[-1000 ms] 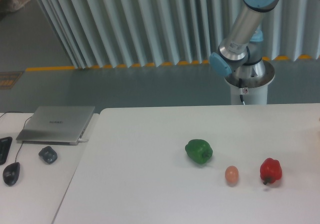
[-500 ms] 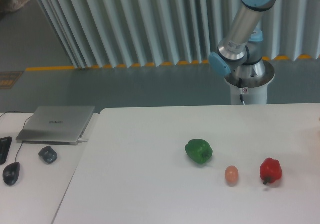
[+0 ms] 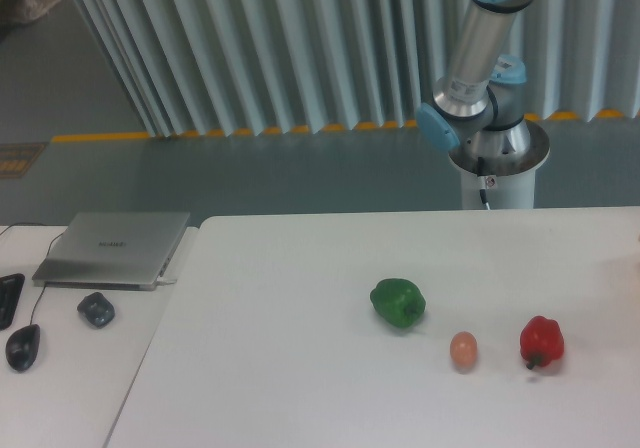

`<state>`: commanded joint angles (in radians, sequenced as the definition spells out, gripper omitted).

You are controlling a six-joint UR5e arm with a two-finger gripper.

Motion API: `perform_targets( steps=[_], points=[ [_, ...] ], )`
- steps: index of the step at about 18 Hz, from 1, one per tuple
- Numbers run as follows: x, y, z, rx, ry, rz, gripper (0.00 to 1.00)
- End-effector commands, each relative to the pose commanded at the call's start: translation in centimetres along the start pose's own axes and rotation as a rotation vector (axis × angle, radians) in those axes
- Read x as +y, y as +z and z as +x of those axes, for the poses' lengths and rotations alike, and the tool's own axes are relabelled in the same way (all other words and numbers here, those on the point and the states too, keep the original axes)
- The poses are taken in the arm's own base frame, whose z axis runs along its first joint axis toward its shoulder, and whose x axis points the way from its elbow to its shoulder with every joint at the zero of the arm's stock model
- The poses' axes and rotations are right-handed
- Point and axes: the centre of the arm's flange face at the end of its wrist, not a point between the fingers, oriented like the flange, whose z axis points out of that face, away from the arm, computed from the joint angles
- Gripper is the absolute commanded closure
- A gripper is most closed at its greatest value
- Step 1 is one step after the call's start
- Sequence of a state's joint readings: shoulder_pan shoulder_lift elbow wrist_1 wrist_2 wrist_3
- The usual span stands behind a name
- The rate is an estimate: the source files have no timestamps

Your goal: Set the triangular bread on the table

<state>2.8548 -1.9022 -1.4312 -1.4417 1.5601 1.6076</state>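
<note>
The triangular bread is out of view. The white table point(image 3: 300, 348) fills the lower part of the camera view. Only the arm's lower links point(image 3: 478, 48) and its base point(image 3: 497, 158) show, behind the table's far edge at the upper right. The gripper is outside the frame.
A green bell pepper point(image 3: 398, 302), a small peach egg point(image 3: 463, 350) and a red bell pepper point(image 3: 541, 342) lie on the table's right half. To the left, a side desk holds a closed laptop point(image 3: 115, 248), a dark mouse point(image 3: 22, 346) and a small grey object point(image 3: 96, 309).
The arm's upper link has swung a little to the left and stands more upright. Nothing on the table has moved.
</note>
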Motion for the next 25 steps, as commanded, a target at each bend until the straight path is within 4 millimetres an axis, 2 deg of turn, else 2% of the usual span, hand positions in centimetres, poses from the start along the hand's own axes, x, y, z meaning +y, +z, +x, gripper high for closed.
perform_targets(
  steps=[3, 4, 6, 9, 10, 14, 17, 19, 22, 25],
  points=[
    [-1.8, -0.6, 1.6, 0.048, 0.018, 0.054, 0.87],
    [-2.8, -1.2, 2.2, 0.047, 0.030, 0.066, 0.87],
    [-4.5, -1.2, 2.9, 0.064, 0.049, 0.067, 0.87],
    [-8.0, -0.4, 4.5, 0.113, 0.102, 0.077, 0.87],
    [-9.7, -0.2, 5.2, 0.128, 0.118, 0.103, 0.86],
    [-14.5, -0.6, 7.4, 0.132, 0.061, 0.100, 0.85],
    [-15.9, 1.1, 8.0, 0.130, 0.053, 0.092, 0.85],
    [-17.4, 2.8, 9.0, 0.100, 0.032, 0.087, 0.84],
    [-18.3, 5.8, 10.4, 0.068, 0.054, -0.022, 0.84],
    [-18.8, 7.5, 11.2, 0.089, 0.068, -0.072, 0.84]
  ],
)
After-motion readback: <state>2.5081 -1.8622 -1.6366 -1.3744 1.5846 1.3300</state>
